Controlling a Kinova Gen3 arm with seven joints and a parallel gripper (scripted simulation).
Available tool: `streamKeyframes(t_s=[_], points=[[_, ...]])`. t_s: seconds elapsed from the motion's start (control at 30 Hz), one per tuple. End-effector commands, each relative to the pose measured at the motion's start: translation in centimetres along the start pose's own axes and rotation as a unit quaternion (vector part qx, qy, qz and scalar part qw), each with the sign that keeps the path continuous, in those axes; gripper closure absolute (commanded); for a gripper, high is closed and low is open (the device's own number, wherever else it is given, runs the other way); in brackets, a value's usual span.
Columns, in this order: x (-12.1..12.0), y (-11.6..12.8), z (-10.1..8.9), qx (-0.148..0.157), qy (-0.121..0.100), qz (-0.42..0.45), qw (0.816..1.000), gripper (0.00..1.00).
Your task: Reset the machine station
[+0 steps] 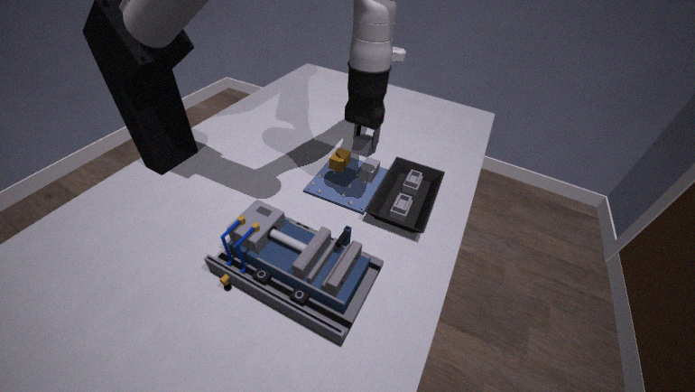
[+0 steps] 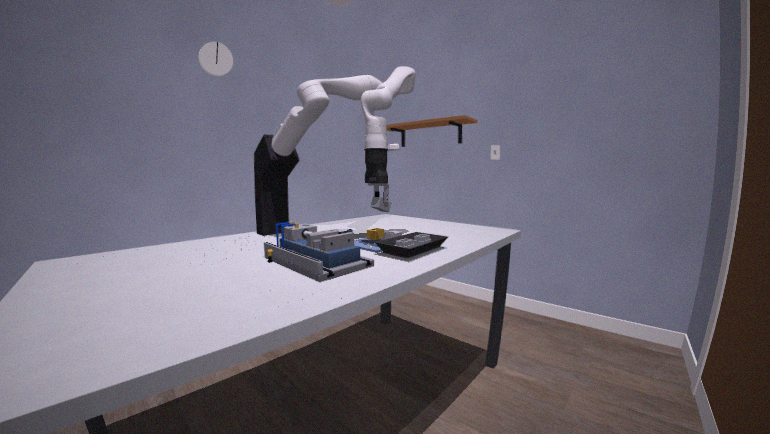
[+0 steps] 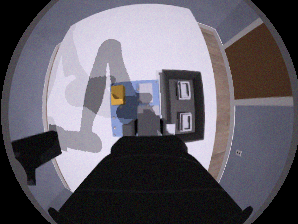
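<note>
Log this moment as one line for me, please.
jaws: shut on gray blank | position: raised above infeed plate | vise: empty | outfeed tray: two finished parts

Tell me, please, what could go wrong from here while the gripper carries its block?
1. The gripper holds a gray blank high above the table. The blank looks tilted, so it may not land flat in the open vise.
2. The brass blank seems to lean on the infeed plate, perhaps on a pin.

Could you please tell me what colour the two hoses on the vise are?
The two hoses are bright blue with yellow end fittings, seen best in the top view.
</note>
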State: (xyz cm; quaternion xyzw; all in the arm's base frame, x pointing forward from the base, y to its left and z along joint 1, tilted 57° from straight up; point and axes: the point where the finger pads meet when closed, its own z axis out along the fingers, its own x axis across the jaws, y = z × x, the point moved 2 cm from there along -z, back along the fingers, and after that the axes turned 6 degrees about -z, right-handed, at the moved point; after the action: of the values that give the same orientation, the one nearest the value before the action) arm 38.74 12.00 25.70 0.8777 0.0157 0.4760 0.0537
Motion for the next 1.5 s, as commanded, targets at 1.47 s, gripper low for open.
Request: streamKeyframes(t_s=[1.47], points=[[-0.13, 0.18, -0.06, -0.005, -0.002, -0.007, 1.0, 1.0]])
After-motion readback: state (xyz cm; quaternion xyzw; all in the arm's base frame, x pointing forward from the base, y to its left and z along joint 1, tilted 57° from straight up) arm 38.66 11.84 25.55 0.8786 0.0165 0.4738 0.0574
